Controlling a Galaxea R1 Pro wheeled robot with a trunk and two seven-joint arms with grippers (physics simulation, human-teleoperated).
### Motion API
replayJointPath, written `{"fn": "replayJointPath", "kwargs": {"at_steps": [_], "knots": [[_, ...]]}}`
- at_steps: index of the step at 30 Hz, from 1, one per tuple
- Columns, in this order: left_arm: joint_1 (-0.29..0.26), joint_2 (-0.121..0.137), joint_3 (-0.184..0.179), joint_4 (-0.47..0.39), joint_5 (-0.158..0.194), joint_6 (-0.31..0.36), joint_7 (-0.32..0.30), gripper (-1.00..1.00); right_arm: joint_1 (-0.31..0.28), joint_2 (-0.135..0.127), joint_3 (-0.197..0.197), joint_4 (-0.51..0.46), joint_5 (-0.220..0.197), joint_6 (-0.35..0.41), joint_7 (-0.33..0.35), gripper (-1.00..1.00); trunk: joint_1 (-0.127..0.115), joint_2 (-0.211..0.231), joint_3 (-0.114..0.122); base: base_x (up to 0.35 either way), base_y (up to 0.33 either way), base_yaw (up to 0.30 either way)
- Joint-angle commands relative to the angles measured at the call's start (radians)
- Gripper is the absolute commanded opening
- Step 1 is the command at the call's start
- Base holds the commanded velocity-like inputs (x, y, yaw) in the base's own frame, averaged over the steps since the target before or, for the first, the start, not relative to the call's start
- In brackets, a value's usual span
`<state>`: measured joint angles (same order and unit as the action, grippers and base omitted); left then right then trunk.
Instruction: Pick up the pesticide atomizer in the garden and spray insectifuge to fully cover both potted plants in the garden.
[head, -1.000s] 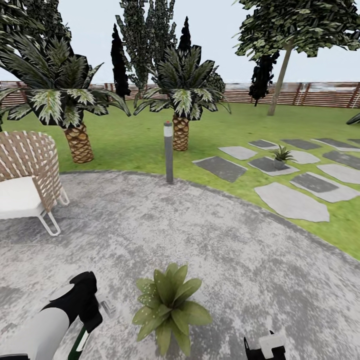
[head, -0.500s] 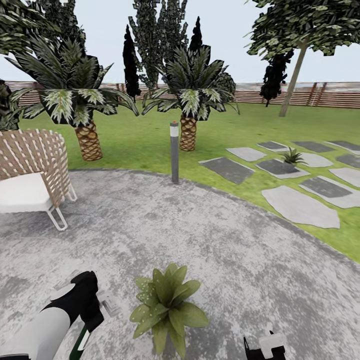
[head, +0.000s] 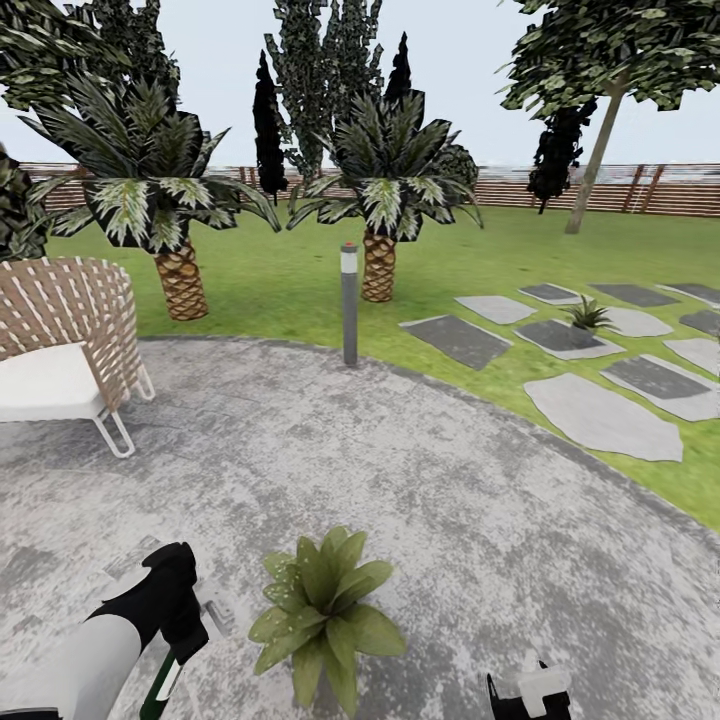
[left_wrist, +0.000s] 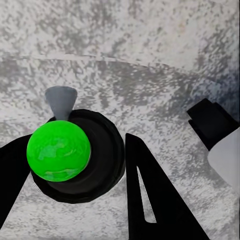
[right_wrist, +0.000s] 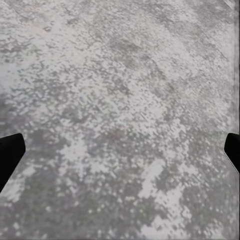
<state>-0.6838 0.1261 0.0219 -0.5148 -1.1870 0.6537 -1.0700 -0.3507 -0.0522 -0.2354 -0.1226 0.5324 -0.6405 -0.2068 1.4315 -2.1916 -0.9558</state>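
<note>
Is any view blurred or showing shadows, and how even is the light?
Head view: flat, even light, no clear cast shadows on the round grey mottled patio; far slatted brown wooden fence slightly soft. Left wrist view: the bright green ball has a faint sheen; the patio texture is coarse and grainy. Right wrist view: grainy patio, darker towards one corner.

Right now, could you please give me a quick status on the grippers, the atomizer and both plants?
Left gripper shut on atomizer. Right gripper open over patio. Near plant just ahead; far plant on stepping stones. Path open.
</note>
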Motion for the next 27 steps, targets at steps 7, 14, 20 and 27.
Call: {"fn": "replayJointPath", "kwargs": {"at_steps": [7,14,20,27], "knots": [[0.0,0.0,0.003,-0.003,-0.005,0.009,-0.007,-1.0,-0.001,0.0,-0.004,0.001,0.011,-0.002,-0.006,1.0,0.0,0.0,-0.001,0.0,-0.233,0.001],[0.0,0.0,0.004,-0.004,-0.005,0.009,-0.007,-1.0,-0.001,0.0,-0.004,0.002,0.011,-0.002,-0.006,1.0,0.0,0.0,-0.003,0.0,-0.044,0.163],[0.0,0.0,0.003,-0.003,-0.005,0.009,-0.007,-1.0,-0.001,0.0,-0.004,0.002,0.012,-0.002,-0.006,1.0,0.0,0.0,-0.003,0.0,-0.001,0.066],[0.002,0.025,0.002,0.013,-0.006,0.006,0.037,-1.0,-0.001,-0.001,-0.004,0.002,0.012,-0.002,-0.006,1.0,0.0,0.0,-0.003,0.0,0.0,0.0]]}}
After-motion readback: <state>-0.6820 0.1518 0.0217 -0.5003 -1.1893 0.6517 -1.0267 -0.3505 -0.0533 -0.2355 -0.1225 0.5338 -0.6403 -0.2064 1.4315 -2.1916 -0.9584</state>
